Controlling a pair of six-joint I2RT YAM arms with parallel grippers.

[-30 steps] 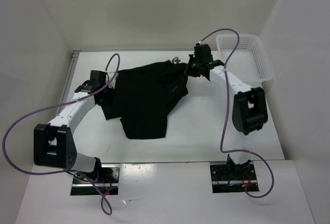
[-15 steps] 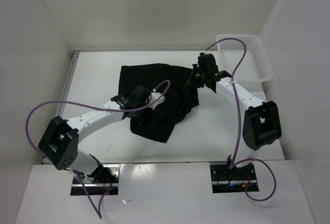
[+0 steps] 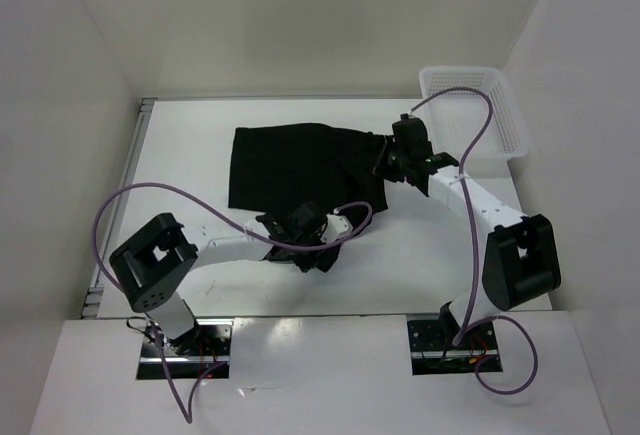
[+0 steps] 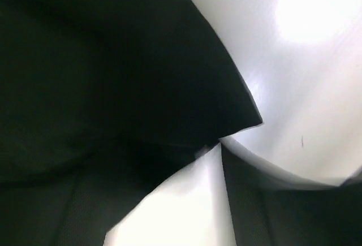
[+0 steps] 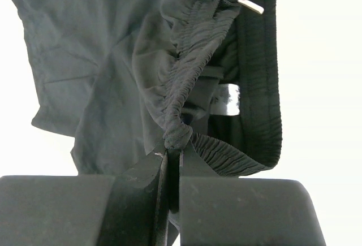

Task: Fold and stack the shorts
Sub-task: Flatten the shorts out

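The black shorts [image 3: 290,160] lie spread across the middle of the white table. My right gripper [image 3: 384,163] is at their right edge and shut on the gathered waistband. In the right wrist view the waistband bunches between the closed fingers of the right gripper [image 5: 172,150], with a white label [image 5: 229,100] behind. My left gripper [image 3: 312,245] is low over the shorts' near edge. The left wrist view is blurred and partly filled by black fabric [image 4: 113,59], with its open fingers along the bottom. A fabric corner ends over bare table [image 4: 305,59].
A white mesh basket [image 3: 505,105] stands at the back right of the table, just beyond the right arm. White walls close the table on the left, back and right. Purple cables loop off both arms.
My left gripper swept from the shorts' left edge across to their near edge, carrying fabric over. The shorts went from a sprawled shape to a compact block. The right gripper shifted slightly right and nearer.
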